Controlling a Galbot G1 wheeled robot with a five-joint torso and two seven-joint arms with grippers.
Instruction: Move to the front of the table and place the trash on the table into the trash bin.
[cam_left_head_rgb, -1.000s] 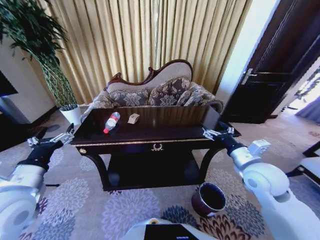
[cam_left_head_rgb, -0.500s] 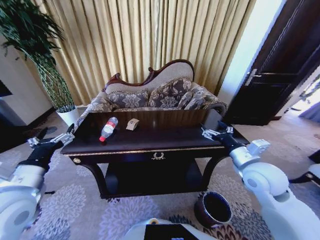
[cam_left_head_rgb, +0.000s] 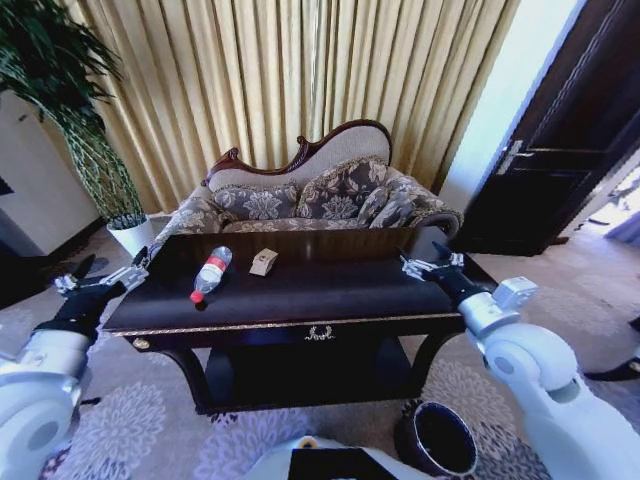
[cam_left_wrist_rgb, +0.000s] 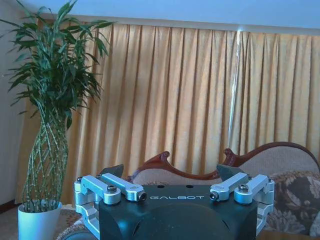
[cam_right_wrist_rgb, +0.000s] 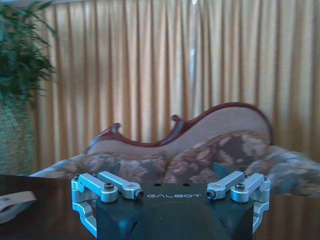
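Closer now, the table (cam_left_head_rgb: 330, 292) fills more of the head view, both end effectors (cam_left_head_rgb: 100, 280) (cam_left_head_rgb: 428, 266) open and empty; square up before reaching for the bottle (cam_left_head_rgb: 209, 273).

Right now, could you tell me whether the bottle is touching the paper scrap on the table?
Apart. The head view shows bare dark tabletop between the bottle and the paper scrap.
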